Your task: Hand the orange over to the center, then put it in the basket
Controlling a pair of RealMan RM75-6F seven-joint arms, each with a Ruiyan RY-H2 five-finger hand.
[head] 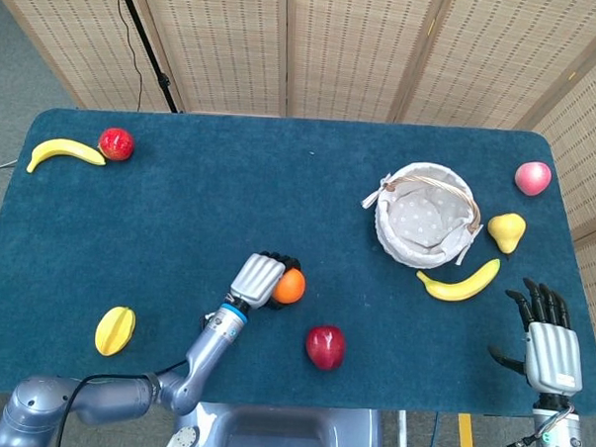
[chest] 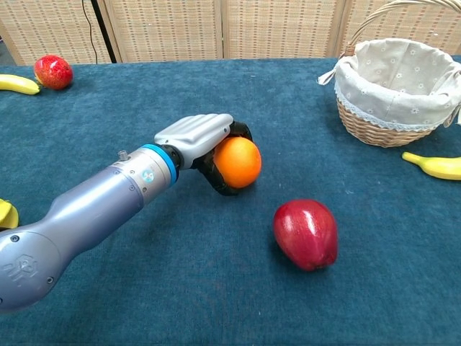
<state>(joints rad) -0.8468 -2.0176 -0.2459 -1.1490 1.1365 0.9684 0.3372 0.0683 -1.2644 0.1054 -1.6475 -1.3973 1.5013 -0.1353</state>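
Left hand [chest: 204, 140]: fingers wrapped around the orange [chest: 237, 161], palm above, low over the table [head: 179, 218] near mid-front; whether the fruit touches the cloth is hard to tell.
Right hand [head: 548, 343]: empty, fingers spread, held up over the table's near right edge, well apart from the fruit.
Why held so: judged a set-down at the center, where the right hand can reach it.
Orange: round, smooth, bright, partly hidden by dark fingers; just beyond the red apple [chest: 305, 233].
Basket [head: 427, 214]: cloth-lined, far right, nothing inside that shows.
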